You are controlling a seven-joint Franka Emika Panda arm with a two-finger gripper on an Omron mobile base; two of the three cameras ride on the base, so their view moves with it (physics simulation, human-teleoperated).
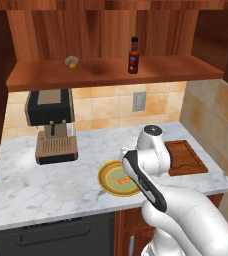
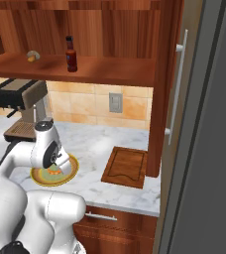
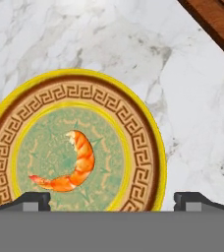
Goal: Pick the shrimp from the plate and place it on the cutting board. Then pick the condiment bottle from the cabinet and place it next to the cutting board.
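The small curled orange shrimp (image 3: 72,166) lies on the pale green centre of the plate (image 3: 142,147), which has a yellow and brown patterned rim. My gripper (image 3: 115,201) hangs open right above the plate, the left fingertip over it and the right one just past its right rim, with nothing between them. From the base views, the plate (image 1: 104,178) sits on the marble counter, with the shrimp (image 1: 120,178) partly behind my arm. The dark brown cutting board (image 1: 185,157) lies to its right. The condiment bottle (image 1: 133,55) stands upright on the cabinet shelf (image 1: 106,74).
A coffee machine (image 1: 52,125) stands at the back left of the counter. A small round yellowish object (image 1: 72,61) rests on the shelf left of the bottle. A wall outlet (image 1: 139,101) sits under the shelf. A tall cabinet side (image 2: 164,99) rises right of the board (image 2: 126,166).
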